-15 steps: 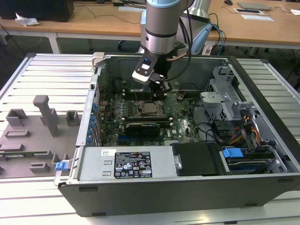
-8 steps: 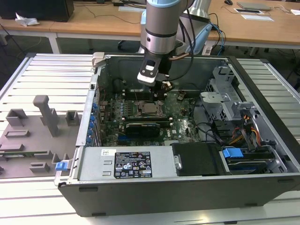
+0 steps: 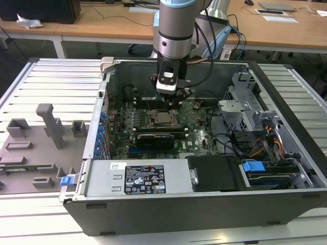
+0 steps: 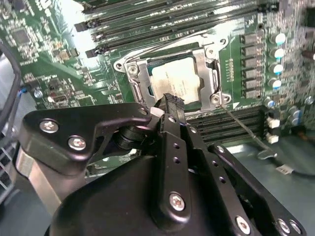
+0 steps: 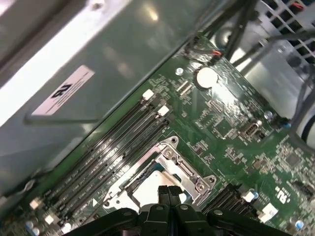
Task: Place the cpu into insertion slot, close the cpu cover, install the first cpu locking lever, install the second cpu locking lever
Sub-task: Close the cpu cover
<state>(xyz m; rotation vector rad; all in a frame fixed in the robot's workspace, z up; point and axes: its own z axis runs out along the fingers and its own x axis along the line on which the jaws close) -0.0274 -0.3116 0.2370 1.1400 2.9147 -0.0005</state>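
Ext. view: arm [image 3: 173, 30] drops in from the upper centre of the frame into an open PC case [image 3: 153, 214] lying on a slatted table [image 3: 46, 81]. Gripper [image 3: 172, 102] hangs just above the socket area, mid-frame over the green motherboard [image 3: 202, 138]. Its fingers are pressed together w/ nothing between them, i.e. closed & empty. In the second wrist view the fingertips [image 4: 170, 101] sit over one edge of the socket, v. close to the chip; can't tell if they touch it. Same in the first wrist view, tips [image 5: 164, 192] side by side above the silver frame.

Cpu [image 4: 179, 78] sits inside the insertion slot [image 4: 142, 86], metal top facing up. Cpu cover [image 4: 206, 69] looks folded down flat around the chip, tho the angle makes that hard to be sure of. A thin lever rod [image 4: 239, 124] runs off from one socket corner & slants across the black memory slots [image 5: 113, 147] next to it.

Coin battery [image 5: 206, 76] on the board, well apart from the socket. Grey fixture tray [image 3: 36, 148] lies on the table at the exterior view's left, beside the case. Wooden desks [image 3: 102, 23] run along the top of the frame behind.
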